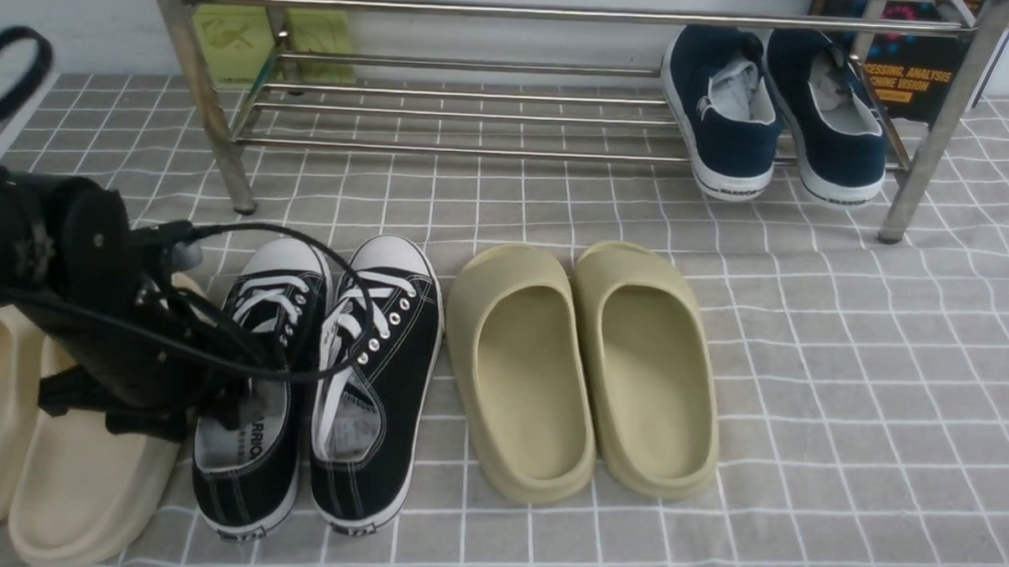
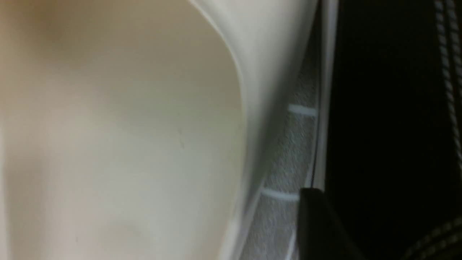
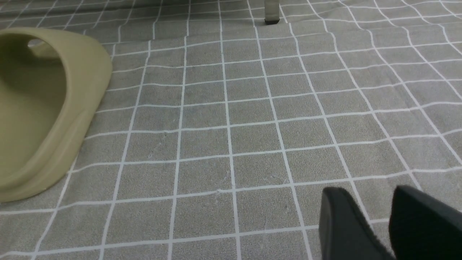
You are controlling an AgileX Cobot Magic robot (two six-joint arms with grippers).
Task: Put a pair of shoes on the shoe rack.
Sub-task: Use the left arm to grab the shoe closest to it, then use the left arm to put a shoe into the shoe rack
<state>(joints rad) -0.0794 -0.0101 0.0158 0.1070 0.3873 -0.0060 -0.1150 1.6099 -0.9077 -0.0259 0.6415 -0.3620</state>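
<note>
A grey, white-gridded cloth table (image 3: 252, 119) is seen beneath the slightly parted right pincer (image 3: 386, 220). The left pincer (image 1: 219, 404), partly open and closing, is flanked by a smooth cream foam slide (image 1: 86, 479) and a black canvas sneaker (image 1: 245, 488).

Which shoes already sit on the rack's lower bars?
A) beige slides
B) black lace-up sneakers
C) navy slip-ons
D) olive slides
C: the navy slip-ons rest on the shoe rack bars, while the black sneakers stand in front of it.
</note>
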